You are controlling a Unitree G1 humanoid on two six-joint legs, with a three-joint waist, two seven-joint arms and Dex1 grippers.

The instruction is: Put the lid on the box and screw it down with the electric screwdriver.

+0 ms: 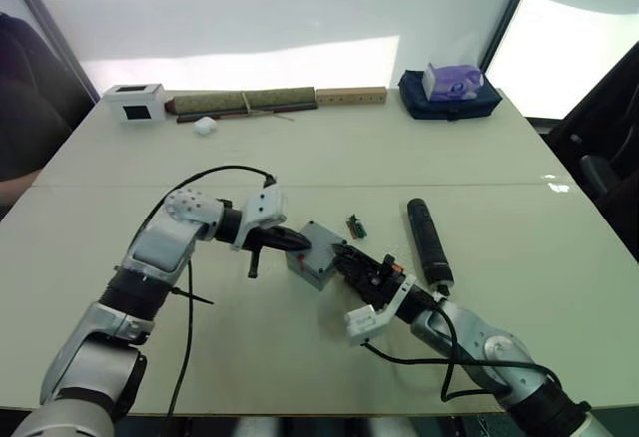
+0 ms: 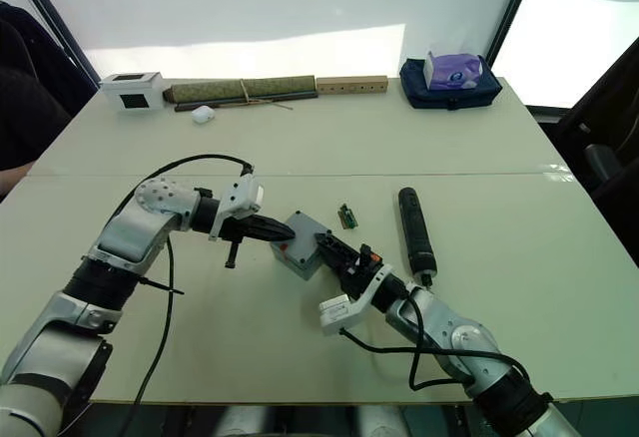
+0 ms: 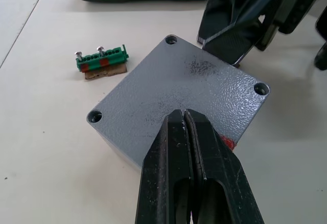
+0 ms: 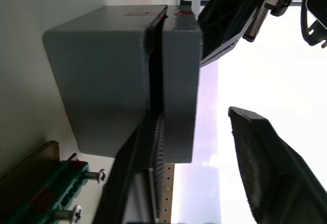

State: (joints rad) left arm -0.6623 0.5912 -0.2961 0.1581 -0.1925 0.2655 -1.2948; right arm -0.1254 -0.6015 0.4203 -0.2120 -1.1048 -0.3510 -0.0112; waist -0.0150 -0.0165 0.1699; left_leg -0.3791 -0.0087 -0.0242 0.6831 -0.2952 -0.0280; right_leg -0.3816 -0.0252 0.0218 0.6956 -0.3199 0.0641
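Note:
The grey box (image 1: pixel 309 267) stands mid-table with the lid (image 3: pixel 179 86) sitting flat on it; a thin seam (image 4: pixel 156 65) shows between the two, and a red mark crosses it. My left gripper (image 1: pixel 303 244) is shut, its tips resting on the lid's top near one edge. From the right, my right gripper (image 1: pixel 349 262) is open at the box's corner: one finger (image 4: pixel 135 183) lies along the box's side by the seam, the other (image 4: pixel 265 162) hangs clear of the lid's top. The black electric screwdriver (image 1: pixel 429 242) lies on the table to the right of the box.
A small green circuit piece (image 1: pixel 355 225) lies just behind the box. Along the far edge are a white box with a dark window (image 1: pixel 135 101), a white ball (image 1: pixel 205 126), a green roll (image 1: pixel 245 101), a wooden strip (image 1: pixel 349 95) and a tissue pack on a blue bag (image 1: pixel 451 88).

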